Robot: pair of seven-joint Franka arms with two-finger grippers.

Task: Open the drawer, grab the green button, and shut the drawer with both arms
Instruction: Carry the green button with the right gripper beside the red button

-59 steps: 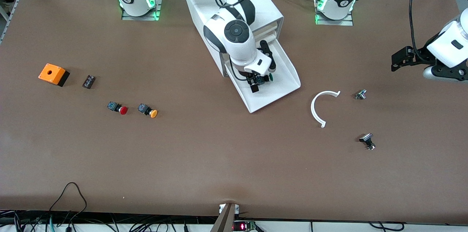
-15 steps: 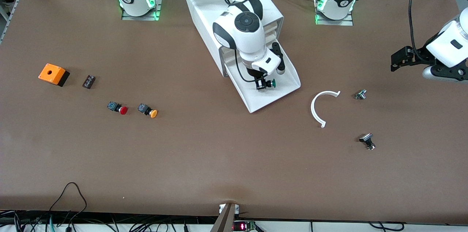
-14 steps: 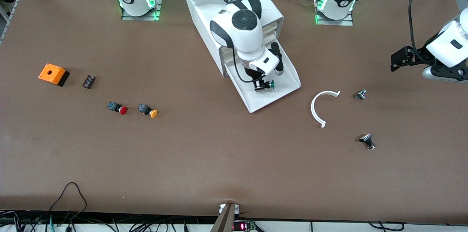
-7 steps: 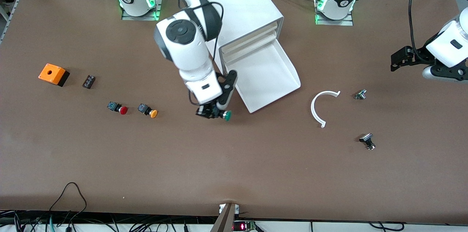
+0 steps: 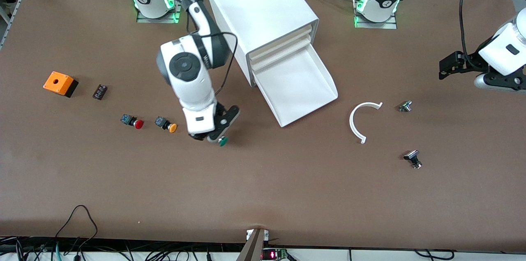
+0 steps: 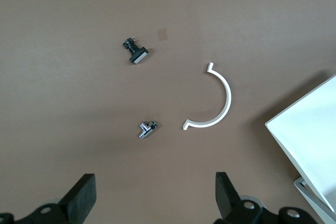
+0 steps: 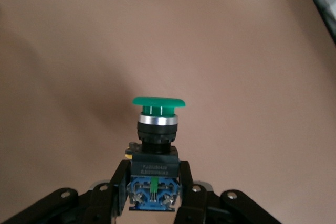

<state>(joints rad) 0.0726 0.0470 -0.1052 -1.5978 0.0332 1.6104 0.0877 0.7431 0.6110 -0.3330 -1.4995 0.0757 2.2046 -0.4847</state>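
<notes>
The white cabinet (image 5: 263, 10) stands at the back middle with its bottom drawer (image 5: 298, 88) pulled out and nothing showing in it. My right gripper (image 5: 213, 138) is shut on the green-capped button (image 5: 222, 142), holding it over bare table beside the orange-capped button (image 5: 166, 124). In the right wrist view the button (image 7: 156, 135) sits upright between my fingers (image 7: 116, 187), green cap away from the camera. My left gripper (image 5: 446, 68) is open and waits at the left arm's end of the table; its fingertips (image 6: 84, 195) stand wide apart. A drawer corner (image 6: 310, 129) shows in that view.
A red-capped button (image 5: 132, 121), a small dark part (image 5: 100, 91) and an orange box (image 5: 60, 83) lie toward the right arm's end. A white curved piece (image 5: 359, 119) and two small metal parts (image 5: 405, 106) (image 5: 413, 158) lie toward the left arm's end.
My right gripper lifted the green-capped button out of the drawer and carried it over the table toward the orange-capped button. The left arm has not moved.
</notes>
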